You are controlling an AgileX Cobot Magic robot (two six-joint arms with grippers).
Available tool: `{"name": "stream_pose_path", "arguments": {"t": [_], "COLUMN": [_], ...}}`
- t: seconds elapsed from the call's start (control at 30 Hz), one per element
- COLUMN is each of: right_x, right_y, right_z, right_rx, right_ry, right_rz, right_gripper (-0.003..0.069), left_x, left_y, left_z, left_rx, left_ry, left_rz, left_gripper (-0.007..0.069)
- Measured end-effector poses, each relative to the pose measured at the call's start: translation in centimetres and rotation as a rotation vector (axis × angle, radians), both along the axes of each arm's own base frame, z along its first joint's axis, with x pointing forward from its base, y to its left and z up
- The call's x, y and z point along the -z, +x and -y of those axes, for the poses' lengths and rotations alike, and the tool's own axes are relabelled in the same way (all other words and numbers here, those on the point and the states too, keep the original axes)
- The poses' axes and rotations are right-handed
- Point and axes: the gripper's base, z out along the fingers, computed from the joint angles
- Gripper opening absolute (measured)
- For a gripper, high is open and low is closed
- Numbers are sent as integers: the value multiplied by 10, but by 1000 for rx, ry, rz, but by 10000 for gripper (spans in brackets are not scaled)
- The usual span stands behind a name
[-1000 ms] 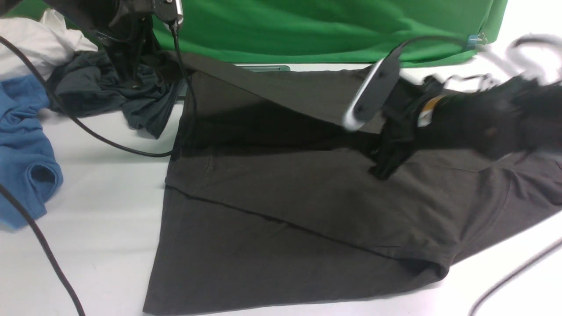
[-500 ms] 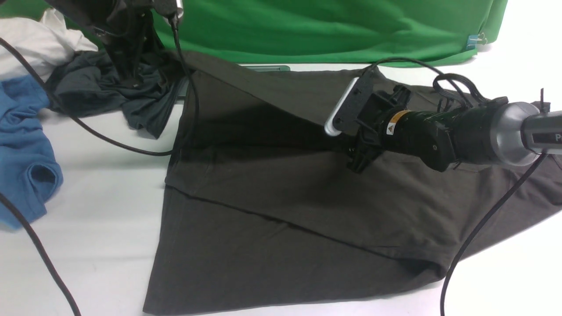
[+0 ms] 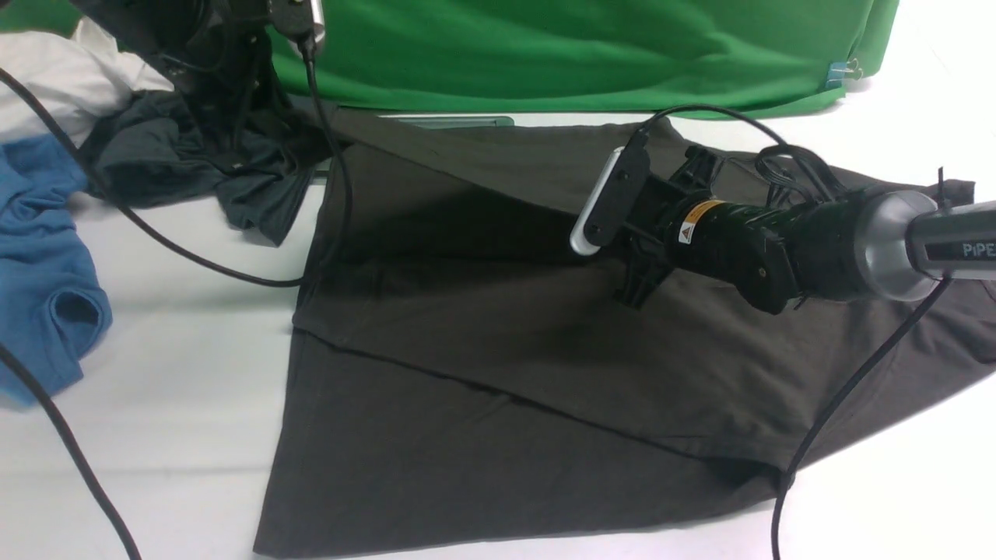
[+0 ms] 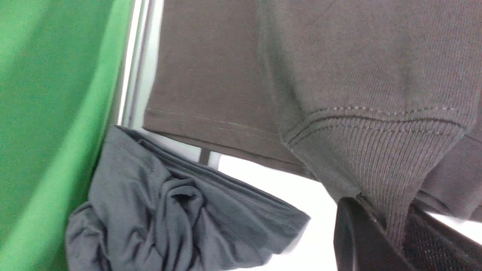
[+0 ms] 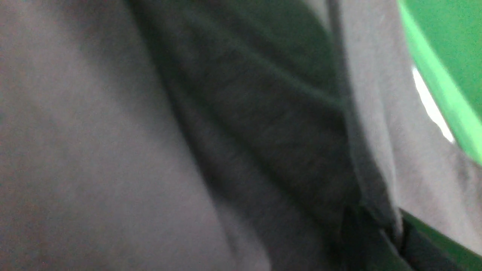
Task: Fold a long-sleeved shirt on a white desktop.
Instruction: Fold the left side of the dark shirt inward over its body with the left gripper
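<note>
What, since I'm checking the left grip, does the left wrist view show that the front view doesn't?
Left wrist only: the ribbed cuff of the long-sleeved shirt pinched in the left tool. Front only: the right tool over the shirt's middle, and a blue shirt at far left. Both: the shirt, the slate-grey garment, the green backdrop, the white desktop.

Bare white desktop (image 3: 171, 365) lay open left of the long-sleeved shirt (image 3: 482, 435), crossed by a black cable (image 3: 226, 271); a blue shirt (image 3: 39, 257), grey garment (image 3: 202, 175) and green backdrop (image 3: 545, 54) crowded the far left.
</note>
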Motion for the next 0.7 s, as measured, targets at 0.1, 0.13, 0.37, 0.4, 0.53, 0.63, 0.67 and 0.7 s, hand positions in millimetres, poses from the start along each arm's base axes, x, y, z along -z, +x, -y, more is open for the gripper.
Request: {"name": "stream_pose_path", "arguments": {"t": [0.1, 0.13, 0.37, 0.4, 0.53, 0.63, 0.67, 0.7], "right_x": [-6, -9, -15, -14, -12, -10, -10, -10], "right_y": [-5, -7, -15, -16, -19, -21, -21, -22], "right_z": [3, 4, 9, 9, 10, 11, 12, 12], "right_rx": [-5, -6, -4, -4, -2, 2, 4, 6], "right_ry": [-41, -50, -99, -103, -121, -133, -134, -137], "right_rz": [-54, -67, -160, -170, -207, -242, -248, -260], "right_gripper": [19, 18, 18, 18, 50, 162, 199, 230], "left_x": [3, 6, 37, 41, 67, 86, 89, 93], "left_y": [-9, -13, -32, -33, -40, -47, -49, -51], "left_z": [0, 0, -3, -3, -5, -8, -9, -10], "left_rx": [1, 3, 6, 5, -9, -7, -4, -3], "left_ry": [3, 8, 43, 45, 61, 91, 102, 114], "left_rz": [-23, -34, -67, -68, -85, -117, -125, -134], "left_gripper": [49, 49, 49, 49, 49, 60, 66, 74]}}
